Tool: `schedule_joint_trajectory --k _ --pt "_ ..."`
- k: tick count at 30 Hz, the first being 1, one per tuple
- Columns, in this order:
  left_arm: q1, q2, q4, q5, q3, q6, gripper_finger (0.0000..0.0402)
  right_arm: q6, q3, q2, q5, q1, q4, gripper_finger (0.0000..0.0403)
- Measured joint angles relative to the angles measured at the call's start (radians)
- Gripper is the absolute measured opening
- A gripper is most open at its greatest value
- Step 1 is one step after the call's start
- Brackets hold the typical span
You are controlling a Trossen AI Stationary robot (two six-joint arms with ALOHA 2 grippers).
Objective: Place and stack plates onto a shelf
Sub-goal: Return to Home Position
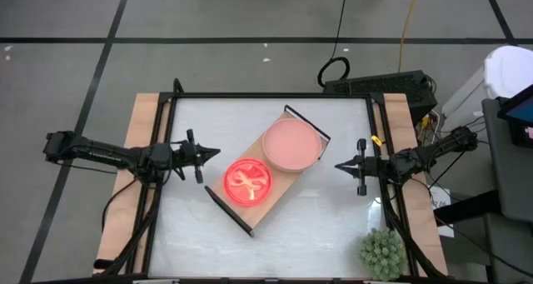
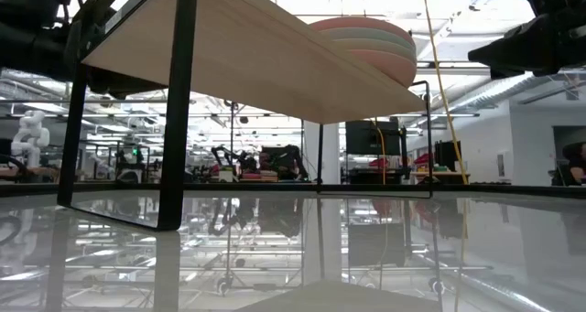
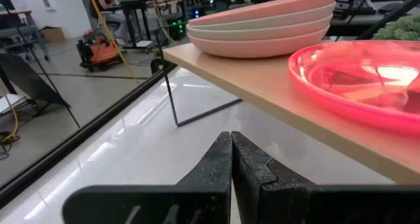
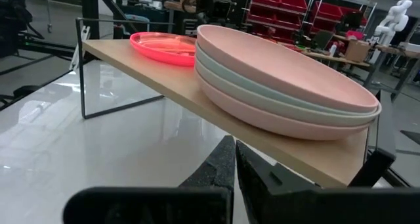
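Left claw (image 3: 231,137) clenched, nothing in it, inside the table's (image 1: 333,226) left edge, tips facing the shelf (image 1: 281,179) and apart from it. Right claw (image 4: 234,144) also clenched and empty, inside the right edge, facing the shelf's other end. The shelf stands diagonally at mid-table. Stack of big plates (image 1: 291,144) sits on the shelf end nearer the right edge, dusty pink on top, a pale grey one under it. Neon pink plate (image 1: 247,182) lies flat on the end nearer the left claw, apart from the stack. Green plant (image 1: 381,251) is at a right-side table corner.
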Motion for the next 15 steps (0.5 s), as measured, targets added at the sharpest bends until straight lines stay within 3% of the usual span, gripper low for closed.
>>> schedule_joint_trajectory --k 15 --pt "-0.025 -0.180 -0.091 0.060 -0.051 0.014 0.0001 0.030 0.000 -0.016 -0.003 0.000 -0.067 0.0000"
